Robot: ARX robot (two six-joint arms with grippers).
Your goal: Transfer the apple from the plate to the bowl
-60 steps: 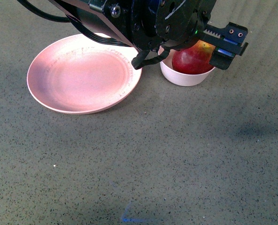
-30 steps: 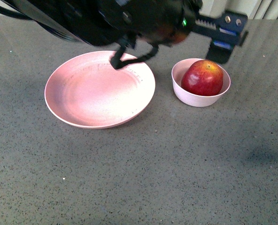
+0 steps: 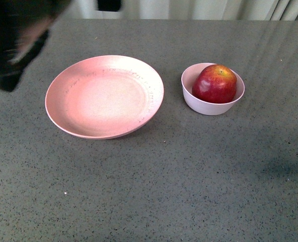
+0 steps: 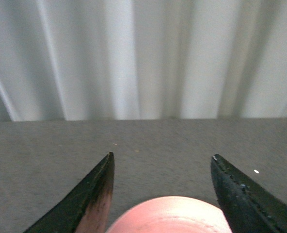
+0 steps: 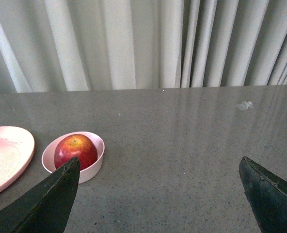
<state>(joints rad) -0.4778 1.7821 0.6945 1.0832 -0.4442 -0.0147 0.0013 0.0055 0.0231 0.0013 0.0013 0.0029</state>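
The dark-red apple (image 3: 215, 83) sits inside the small pale bowl (image 3: 194, 103) at the right of the front view. The wide pink plate (image 3: 63, 118) lies left of the bowl with nothing on it. The left arm shows only as a dark blur at the far left edge of the front view, up and away from the plate. My left gripper (image 4: 161, 162) is open and empty, with the plate's rim (image 4: 170, 213) below its jaws. My right gripper (image 5: 159, 167) is open and empty; its view shows the apple (image 5: 75, 150) in the bowl (image 5: 96, 167) and the plate's edge (image 5: 7, 160).
Everything rests on a grey speckled tabletop (image 3: 189, 176). Pale curtains (image 5: 134, 43) hang behind the table's far edge.
The left arm has pulled back from over the bowl toward the far left and mostly left the front view. The apple stays in the bowl.
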